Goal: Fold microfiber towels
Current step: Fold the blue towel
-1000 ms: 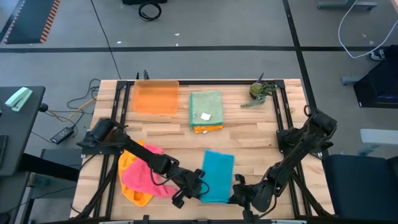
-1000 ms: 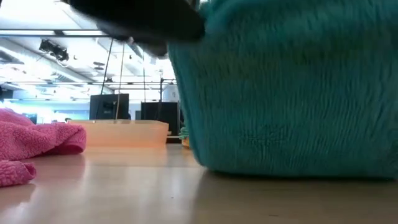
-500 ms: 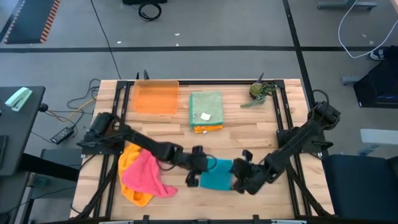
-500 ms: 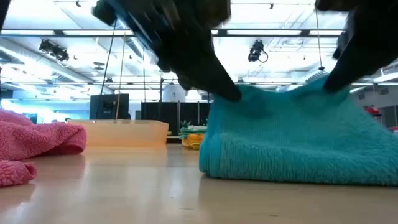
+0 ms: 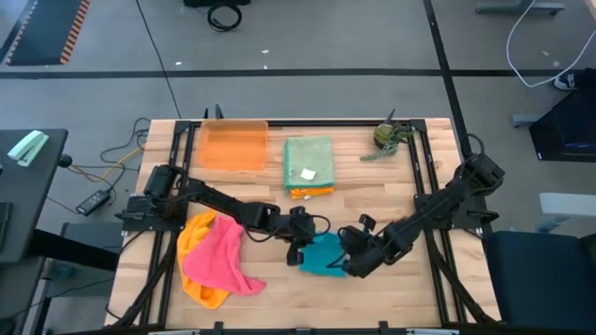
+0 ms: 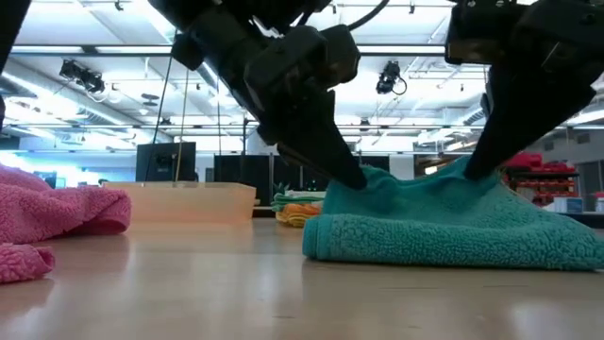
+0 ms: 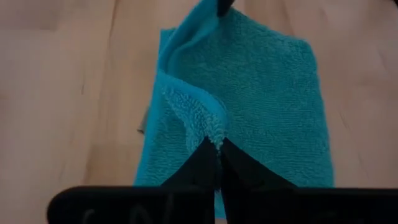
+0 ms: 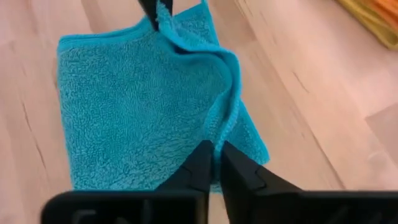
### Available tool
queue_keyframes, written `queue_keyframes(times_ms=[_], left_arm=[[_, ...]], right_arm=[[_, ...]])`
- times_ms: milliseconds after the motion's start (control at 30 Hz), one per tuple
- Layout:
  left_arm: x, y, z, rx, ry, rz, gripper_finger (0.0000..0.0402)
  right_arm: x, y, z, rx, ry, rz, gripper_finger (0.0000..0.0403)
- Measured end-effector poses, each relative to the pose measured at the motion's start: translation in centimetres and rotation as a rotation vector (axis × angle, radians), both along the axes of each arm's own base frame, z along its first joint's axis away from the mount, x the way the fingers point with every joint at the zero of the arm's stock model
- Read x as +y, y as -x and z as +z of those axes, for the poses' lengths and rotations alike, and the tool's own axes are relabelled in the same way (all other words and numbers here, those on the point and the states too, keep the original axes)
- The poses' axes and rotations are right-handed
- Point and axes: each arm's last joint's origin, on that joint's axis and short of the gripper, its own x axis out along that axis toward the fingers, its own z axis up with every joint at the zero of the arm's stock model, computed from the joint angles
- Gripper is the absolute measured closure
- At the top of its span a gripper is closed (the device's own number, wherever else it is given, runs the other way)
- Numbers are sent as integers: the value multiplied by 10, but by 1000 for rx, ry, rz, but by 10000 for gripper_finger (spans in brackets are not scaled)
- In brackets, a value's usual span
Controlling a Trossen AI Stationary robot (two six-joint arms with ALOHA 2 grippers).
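Note:
A teal-blue microfiber towel (image 5: 322, 257) lies folded over on the wooden table, near the middle of the near half. My left gripper (image 5: 300, 247) is shut on its left corner and my right gripper (image 5: 346, 259) on its right corner. In the low view both corners rise in small peaks under the left gripper (image 6: 351, 178) and the right gripper (image 6: 475, 168). A pink towel (image 5: 220, 257) lies crumpled on a yellow-orange one (image 5: 198, 288) at the near left. My left gripper pinches the upper layer's left corner (image 7: 213, 135) between its two fingers, slanting down from the table's left. The corner is drawn up into a peak (image 6: 366, 185); the lower layer lies flat on the table. My right gripper pinches the upper layer's right edge at its corner (image 8: 225, 133) between its two fingers, slanting down from the table's right. The cloth rises in a ridge to the fingers (image 6: 469, 172), and everything below it lies on the table.
A stack of folded towels, green on top (image 5: 308, 161), lies at the far middle. A translucent orange tray (image 5: 233, 146) stands at the far left, and a small green plant-like thing (image 5: 388, 138) at the far right. Bare wood shows along the near edge.
Both grippers have gone toward the table's far edge, carrying the teal towel's near edge with them. The near half has folded over onto the far half, which stayed in place, so the towel is now about half as long. Both wrists have tipped.

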Motion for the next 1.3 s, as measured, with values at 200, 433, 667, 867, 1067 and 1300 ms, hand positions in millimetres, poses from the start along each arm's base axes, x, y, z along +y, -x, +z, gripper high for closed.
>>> queue_keyframes(times_ms=[200, 433, 667, 867, 1067, 1300], left_arm=[[-5, 3, -2, 35, 34, -7, 354], [1, 6, -5, 84, 7, 73, 349], [3, 9, -1, 100, 3, 77, 340], [8, 19, 21, 109, -6, 98, 265], [11, 28, 55, 26, -15, 127, 199], [-6, 6, 5, -21, -54, 36, 265]], right_arm=[[-8, -4, 1, -10, 57, -11, 303], [-9, 2, 17, -75, 127, 3, 252], [14, 10, 18, -127, 76, 75, 267], [27, 10, 9, -138, 63, 105, 348], [33, 6, 7, -204, 11, 109, 395], [43, 12, -33, -298, -100, 130, 398]])
